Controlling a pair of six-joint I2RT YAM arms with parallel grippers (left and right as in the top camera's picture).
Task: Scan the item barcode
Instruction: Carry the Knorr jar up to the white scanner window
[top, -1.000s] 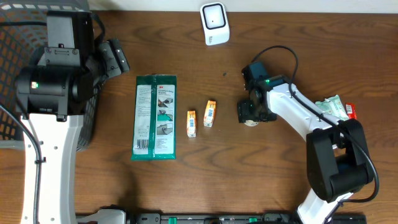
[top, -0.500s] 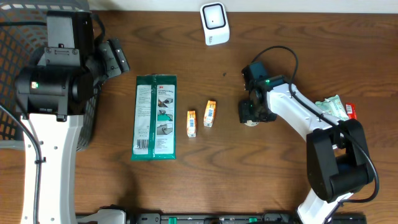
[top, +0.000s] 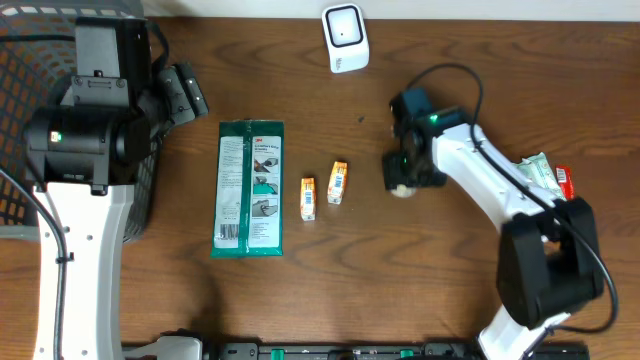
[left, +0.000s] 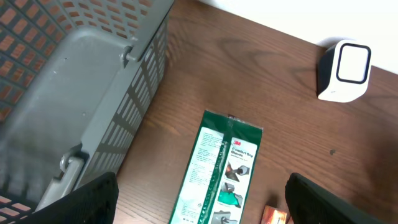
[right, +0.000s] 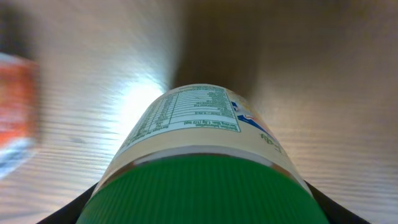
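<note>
A jar (right: 199, 134) with a green ribbed lid and a cream label fills the right wrist view, its label with a nutrition table facing up. My right gripper (right: 202, 211) is shut on it, a dark finger on each side of the lid. From overhead, the jar (top: 402, 189) peeks out pale under the right gripper (top: 406, 170), right of centre. The white barcode scanner (top: 345, 38) stands at the table's far edge. My left gripper (left: 199, 208) hangs open and empty over the top of a green packet (left: 219, 171).
A grey mesh basket (top: 20, 120) stands at the far left, beside the left arm. The green packet (top: 251, 187) and two small orange boxes (top: 308, 198) (top: 338, 182) lie mid-table. A green pouch (top: 538, 170) and a red item (top: 563, 178) lie at the right edge.
My right gripper has closed in on the jar and shifted slightly toward the far side with it. The left arm has not moved.
</note>
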